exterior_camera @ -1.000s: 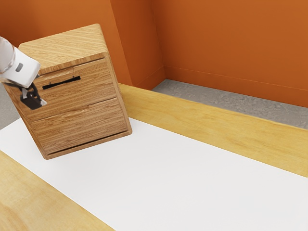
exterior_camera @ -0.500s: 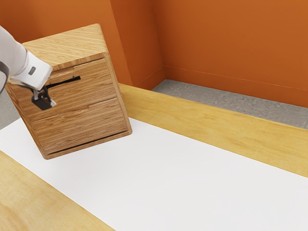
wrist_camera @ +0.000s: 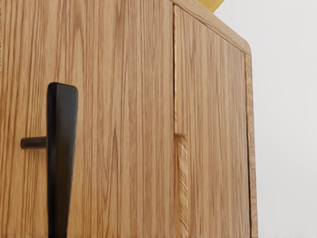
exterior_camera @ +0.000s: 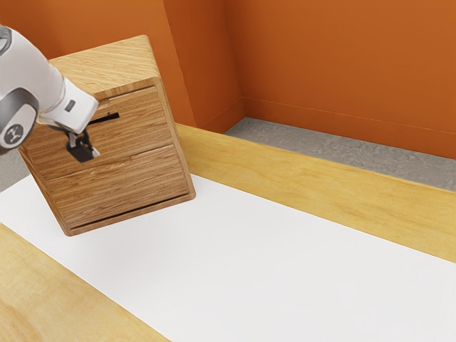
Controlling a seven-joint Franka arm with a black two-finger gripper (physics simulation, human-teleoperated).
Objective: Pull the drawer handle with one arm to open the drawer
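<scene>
Drawer handle [exterior_camera: 107,117]: black bar on short posts, mounted on the top drawer [exterior_camera: 139,121] of a small two-drawer wooden cabinet [exterior_camera: 100,68]. In the wrist view the bar [wrist_camera: 62,158] stands clear of the wood on one post [wrist_camera: 33,143], and nothing is around it. The top drawer front looks flush with the lower drawer [exterior_camera: 121,185], so judge it not yet opened.

Gripper [exterior_camera: 80,147]: hangs in front of the top drawer face, just below the end of the bar nearer the exterior view's left. The white arm [exterior_camera: 35,92] crosses that end. How far open the claw is cannot be told from these renders. It appears to hold nothing.

Step in hand, as judged: lining up on the bar before closing.

Notes for you:
- Bring the hand onto the bar's middle, not its end, so the pull does not twist the drawer.
- Take the bar well into the claw's gap, behind it and short of the wood, then close.
- The cabinet sits askew on the white table top [exterior_camera: 249,271], so pull square to the drawer face, not along the table edge.
- Pull slowly and level. A jerk may drag the whole cabinet or slip the claw off the bar.
</scene>
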